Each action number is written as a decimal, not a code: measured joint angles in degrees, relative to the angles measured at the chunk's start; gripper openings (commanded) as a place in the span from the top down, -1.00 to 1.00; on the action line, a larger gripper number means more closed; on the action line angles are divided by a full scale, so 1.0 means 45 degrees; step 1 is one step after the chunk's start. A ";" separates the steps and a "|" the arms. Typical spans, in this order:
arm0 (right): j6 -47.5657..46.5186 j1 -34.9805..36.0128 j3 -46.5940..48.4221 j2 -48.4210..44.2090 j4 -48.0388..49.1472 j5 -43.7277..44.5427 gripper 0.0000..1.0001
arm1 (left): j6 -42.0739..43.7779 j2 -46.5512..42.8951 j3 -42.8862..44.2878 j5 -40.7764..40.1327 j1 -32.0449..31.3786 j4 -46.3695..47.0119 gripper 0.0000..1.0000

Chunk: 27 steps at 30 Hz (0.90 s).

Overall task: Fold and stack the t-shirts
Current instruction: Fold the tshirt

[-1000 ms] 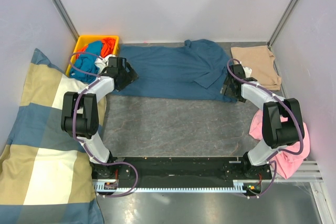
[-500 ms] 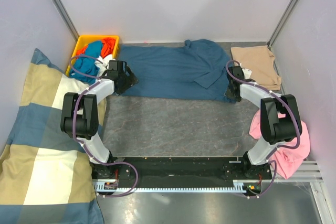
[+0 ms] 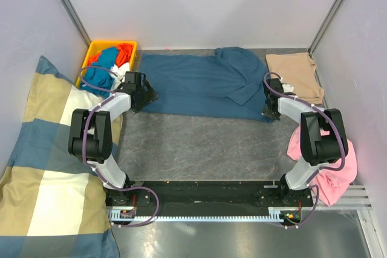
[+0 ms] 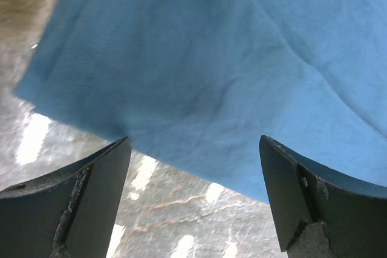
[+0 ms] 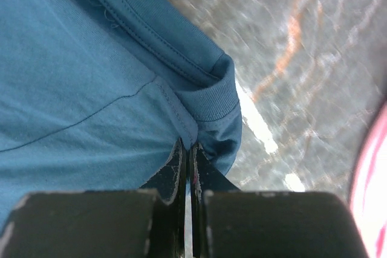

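Observation:
A large dark teal-blue t-shirt [image 3: 193, 83] lies spread across the back of the table. A tan-beige t-shirt [image 3: 294, 75] lies folded at the back right corner. My right gripper [image 3: 266, 107] sits at the teal shirt's near right edge. In the right wrist view it [image 5: 188, 147] is shut on a fold of teal cloth [image 5: 91, 89] beside the ribbed collar [image 5: 214, 98]. My left gripper [image 3: 147, 94] is at the shirt's near left corner. In the left wrist view it [image 4: 194, 143] stands open, with the shirt's hem [image 4: 181, 77] just past the fingertips and nothing between them.
A yellow bin [image 3: 95, 48] with teal, red and white clothes stands at the back left. A big checked cushion [image 3: 48, 167] fills the left side. A pink garment [image 3: 329, 170] lies at the right, near the right arm's base. Walls close in the back and sides.
My right gripper has gone from open to shut on the teal shirt's edge near the collar. The left gripper has shifted slightly along the shirt's left corner and stayed open.

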 measured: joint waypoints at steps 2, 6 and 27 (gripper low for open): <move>0.0160 0.0000 0.0000 -0.0092 -0.0398 0.0053 1.00 | 0.0000 -0.0175 -0.0102 -0.0102 0.0000 -0.0160 -0.88; 0.0583 0.0000 -0.0442 -0.0631 -0.1273 0.0180 1.00 | -0.0010 -0.1005 -0.0427 -0.0393 0.0000 -0.0670 -0.88; 0.1180 0.0000 -0.1564 -0.2516 -0.3701 0.0476 1.00 | -0.0364 -0.2006 -0.2239 -0.1384 0.0000 -0.1355 -0.63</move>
